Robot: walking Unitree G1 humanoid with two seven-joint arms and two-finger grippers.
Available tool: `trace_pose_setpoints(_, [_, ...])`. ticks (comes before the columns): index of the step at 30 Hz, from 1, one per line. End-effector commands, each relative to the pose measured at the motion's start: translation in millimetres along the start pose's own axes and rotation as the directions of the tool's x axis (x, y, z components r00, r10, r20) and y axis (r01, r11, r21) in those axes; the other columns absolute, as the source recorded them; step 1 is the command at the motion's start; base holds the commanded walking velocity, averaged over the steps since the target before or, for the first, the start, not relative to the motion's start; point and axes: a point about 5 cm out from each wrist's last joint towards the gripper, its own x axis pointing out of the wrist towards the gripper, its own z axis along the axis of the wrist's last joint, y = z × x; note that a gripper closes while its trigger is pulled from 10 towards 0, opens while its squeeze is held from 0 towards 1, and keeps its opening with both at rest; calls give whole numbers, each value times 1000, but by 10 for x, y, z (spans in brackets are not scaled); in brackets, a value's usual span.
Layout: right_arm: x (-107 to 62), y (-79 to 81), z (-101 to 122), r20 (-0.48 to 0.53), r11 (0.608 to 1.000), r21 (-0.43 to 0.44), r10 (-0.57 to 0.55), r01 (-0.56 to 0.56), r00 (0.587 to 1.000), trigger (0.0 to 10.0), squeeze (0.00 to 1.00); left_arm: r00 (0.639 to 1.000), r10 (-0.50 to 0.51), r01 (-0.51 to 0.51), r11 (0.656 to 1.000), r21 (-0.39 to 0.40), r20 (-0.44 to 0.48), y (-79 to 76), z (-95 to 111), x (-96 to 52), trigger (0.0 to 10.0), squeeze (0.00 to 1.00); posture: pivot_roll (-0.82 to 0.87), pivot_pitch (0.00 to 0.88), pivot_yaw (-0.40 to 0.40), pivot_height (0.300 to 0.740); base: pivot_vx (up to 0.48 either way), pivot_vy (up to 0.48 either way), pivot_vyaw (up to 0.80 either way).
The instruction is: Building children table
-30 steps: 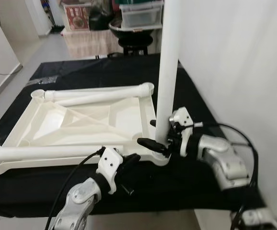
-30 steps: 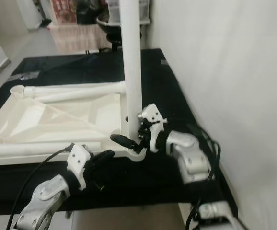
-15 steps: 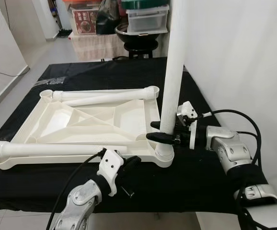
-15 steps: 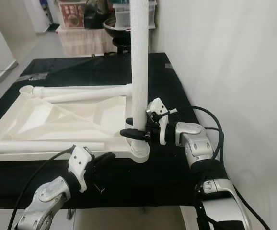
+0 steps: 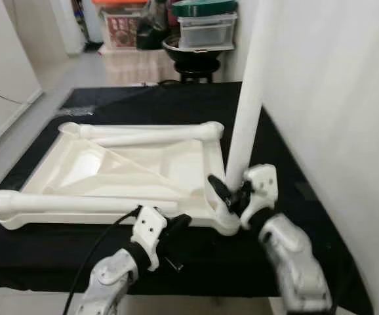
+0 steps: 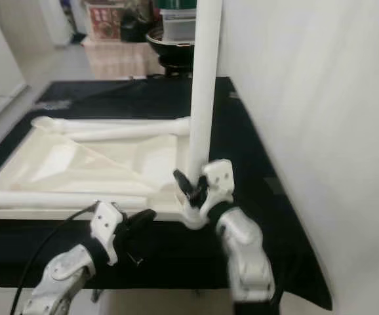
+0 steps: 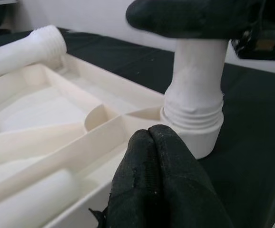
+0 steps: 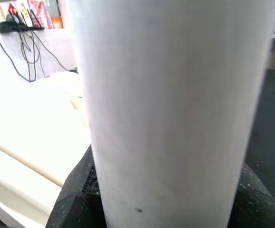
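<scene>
The long white plastic table leg [image 5: 248, 111] is being held upright by the right hand [image 5: 232, 195], clamped just above the corner socket of the upturned white plastic table panel [image 5: 111, 172]. The left hand [image 5: 176, 223], pressed together, is resting nearby, holding nothing.

Upside-down white plastic tabletop [image 5: 143, 172] covers part of the black cloth-covered platform [image 5: 176, 105]. Near right corner blocked: upright white leg tube [image 5: 247, 111] stands in its socket, right gripper [image 5: 232, 195] clamped round its base. White wall [image 5: 334, 105] just beside on the right; narrow gap only. Three loose white leg tubes lie across the tabletop: two at far edge [image 5: 150, 131], one at near edge [image 5: 78, 203]. Left gripper [image 5: 176, 223], fingers together, sits at the near rim. Bare cloth beyond the far edge.
</scene>
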Motion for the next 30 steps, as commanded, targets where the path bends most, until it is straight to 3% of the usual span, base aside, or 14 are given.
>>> trace_pose_setpoints(1, [-37,44,-356,-185,998,62,35,-24,982,0,0,1000,-3,3,1000,-18,-14,28,-17,-18,10000,0,-106,98,3,740,0,0,0])
trace_pose_setpoints(7, [-23,-4,-396,-194,994,105,15,5,981,0,0,1000,13,-13,1000,-22,-9,46,-11,-10,10000,0,-111,105,7,740,0,0,0])
trace_pose_setpoints(8, [-25,-23,-385,-187,990,141,24,3,982,10000,0,1000,21,-21,999,-23,-7,52,-10,-7,10000,0,-112,102,7,740,0,0,0])
trace_pose_setpoints(11, [-34,-24,-369,-185,986,166,22,9,982,10000,0,1000,25,-25,999,-25,-5,54,-9,-6,10000,0,-112,102,7,740,0,0,0])
trace_pose_setpoints(12, [-27,-14,-328,-166,982,186,58,-26,984,10000,1000,1000,24,-24,999,-25,-5,54,-7,-2,10000,0,-110,100,7,740,0,0,0])
trace_pose_setpoints(13, [-12,22,-257,-131,976,189,136,-109,982,10000,1000,1000,22,-22,999,-25,-6,52,-7,4,10000,0,-105,98,10,740,0,0,0])
trace_pose_setpoints(17, [6,61,-107,-86,965,158,226,-211,970,10000,1000,1000,19,-19,999,-27,-6,48,-6,16,10000,0,-102,93,11,740,0,0,0])
trace_pose_setpoints(19, [61,-9,73,-56,938,77,344,-339,937,10000,949,1000,18,-18,999,-28,-6,46,-7,28,10000,0,-101,93,10,740,0,0,0])
trace_pose_setpoints(20, [81,-62,141,-59,908,28,419,-418,906,10000,0,1000,18,-18,999,-29,-6,43,-8,34,10000,0,-101,89,8,740,0,0,0])
trace_pose_setpoints(23, [93,-113,177,-72,882,-1,470,-471,880,10000,0,1000,18,-18,999,-30,-6,41,-9,40,10000,0,-97,88,3,740,0,0,0])
trace_pose_setpoints(26, [170,-301,225,-107,826,-16,558,-563,823,10000,0,1000,21,-21,999,-31,-5,32,-11,50,10000,0,-86,82,-3,740,0,0,0])
trace_pose_setpoints(30, [248,-422,263,-105,817,3,574,-577,812,10000,0,1000,24,-24,999,-30,-4,26,-13,53,10000,0,-79,81,-5,740,0,0,0])
